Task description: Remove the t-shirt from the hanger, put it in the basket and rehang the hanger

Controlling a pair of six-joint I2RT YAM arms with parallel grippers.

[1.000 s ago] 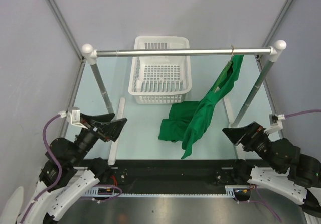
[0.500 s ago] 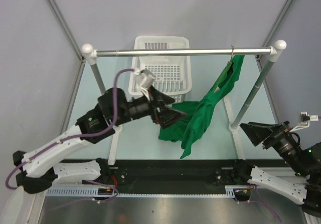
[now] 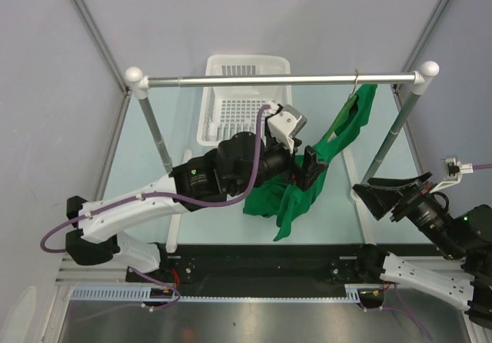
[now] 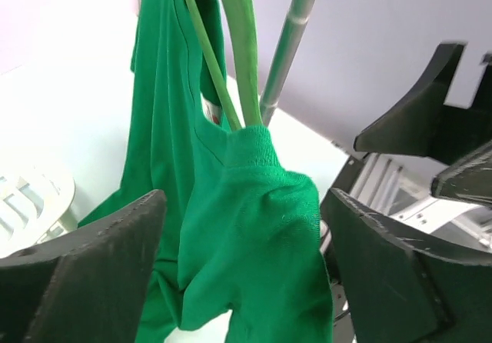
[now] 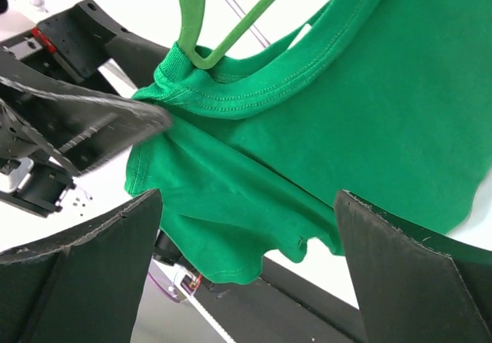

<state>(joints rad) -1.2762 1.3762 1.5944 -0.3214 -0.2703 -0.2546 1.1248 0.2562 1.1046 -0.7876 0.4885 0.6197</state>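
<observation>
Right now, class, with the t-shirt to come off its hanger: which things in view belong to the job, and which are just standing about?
Job: t-shirt, hanger, left gripper, right gripper.
Standing about: white plastic basket, silver rail, table.

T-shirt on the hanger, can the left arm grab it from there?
Probably yes. The left gripper is open, with the bunched t-shirt hanging right between its jaws, just below the hanger. Nothing seems to block the way.
</observation>
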